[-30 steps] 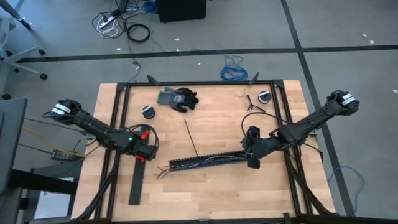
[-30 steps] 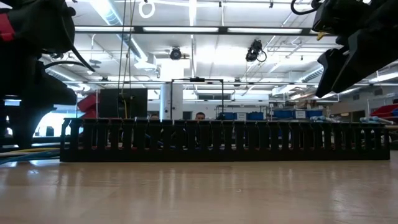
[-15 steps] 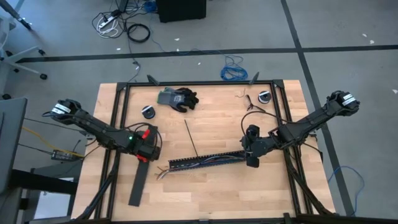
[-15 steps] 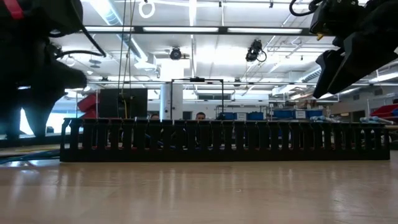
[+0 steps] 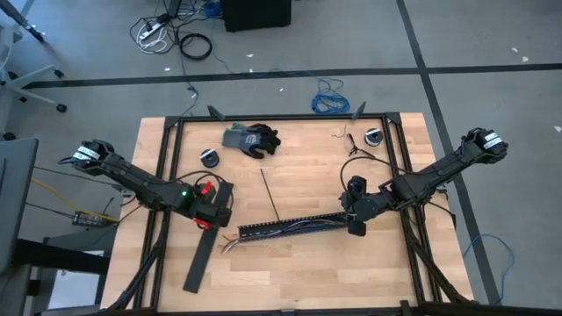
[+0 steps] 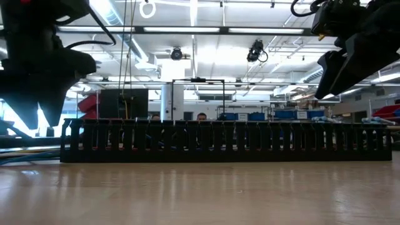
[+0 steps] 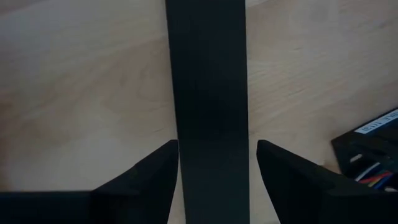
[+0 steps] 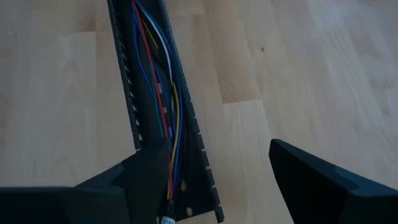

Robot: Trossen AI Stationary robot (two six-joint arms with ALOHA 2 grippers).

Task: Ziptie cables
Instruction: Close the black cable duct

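A long flat black strip (image 5: pixel 202 259) lies slanted at the table's left, with my left gripper (image 5: pixel 212 213) shut on it near its far end. The same gripper (image 7: pixel 217 163) has the strip (image 7: pixel 208 74) between its fingers. The cables (image 5: pixel 281 230) lie inside the black slotted channel (image 5: pixel 294 226) at mid-table, their splayed ends (image 5: pixel 228 247) sticking out at its left. My right gripper (image 5: pixel 356 223) hangs open above the channel's right end (image 8: pixel 186 186), touching nothing. Coloured wires (image 8: pixel 160 81) run along the channel. My left gripper pinches the strip across its width, one finger (image 7: pixel 163 168) at each long edge (image 7: pixel 184 155). The fingers come from above, pointing almost straight down. The strip runs on from the fingers toward the table's near edge; its near end (image 5: pixel 191 284) seems to rest on the wood.
At the back lie a dark glove (image 5: pixel 252 139), two small round black things (image 5: pixel 211 158) (image 5: pixel 373 137), and a thin black stick (image 5: pixel 269 195) beside the channel. Black frame rails (image 5: pixel 167 175) border the table. The low view shows the channel's slotted wall (image 6: pixel 225 140).
My left gripper has risen a little, gone toward the table's right edge and rolled. The strip's far end has swung right with it while its near end stayed, so the strip now lies slanted instead of straight.
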